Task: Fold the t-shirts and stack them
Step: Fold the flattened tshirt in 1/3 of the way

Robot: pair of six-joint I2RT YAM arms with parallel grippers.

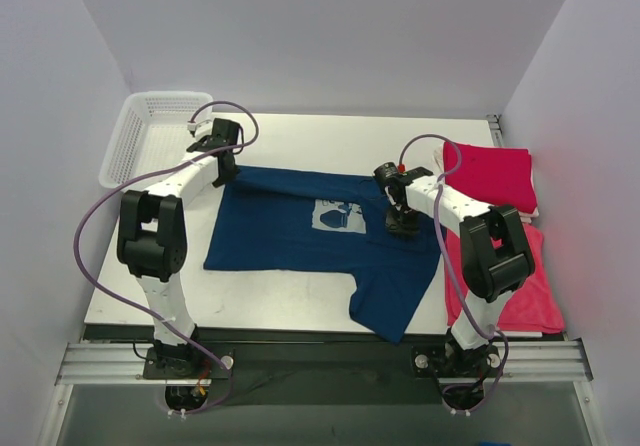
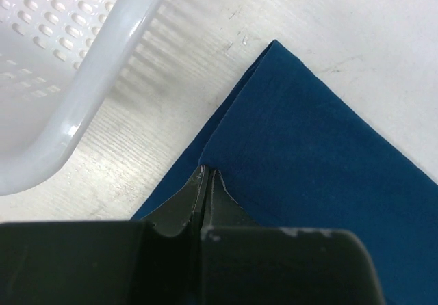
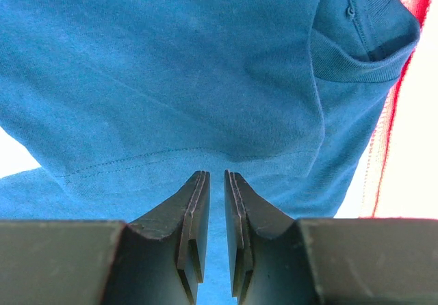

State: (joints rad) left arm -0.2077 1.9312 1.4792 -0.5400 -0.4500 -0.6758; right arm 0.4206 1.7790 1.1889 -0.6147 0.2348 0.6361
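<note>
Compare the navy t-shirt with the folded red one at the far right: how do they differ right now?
The navy t-shirt has a pale chest print; the folded red t-shirt is plain. The navy one lies spread across the middle of the table; the red one is a compact rectangle. The left tool pinches the navy one's edge; no tool holds the red one. Only the red one lies flat.

Left arm (image 1: 170, 181) stretched toward the worktop's (image 1: 280, 291) far-left corner, left gripper (image 2: 207, 175) pointing down, fingers (image 2: 190, 197) pressed together on the navy t-shirt's (image 2: 308, 154) edge. Right arm (image 1: 455, 206) folded in from the right edge, right gripper (image 3: 217, 176) pointing down, fingers a narrow gap apart.
</note>
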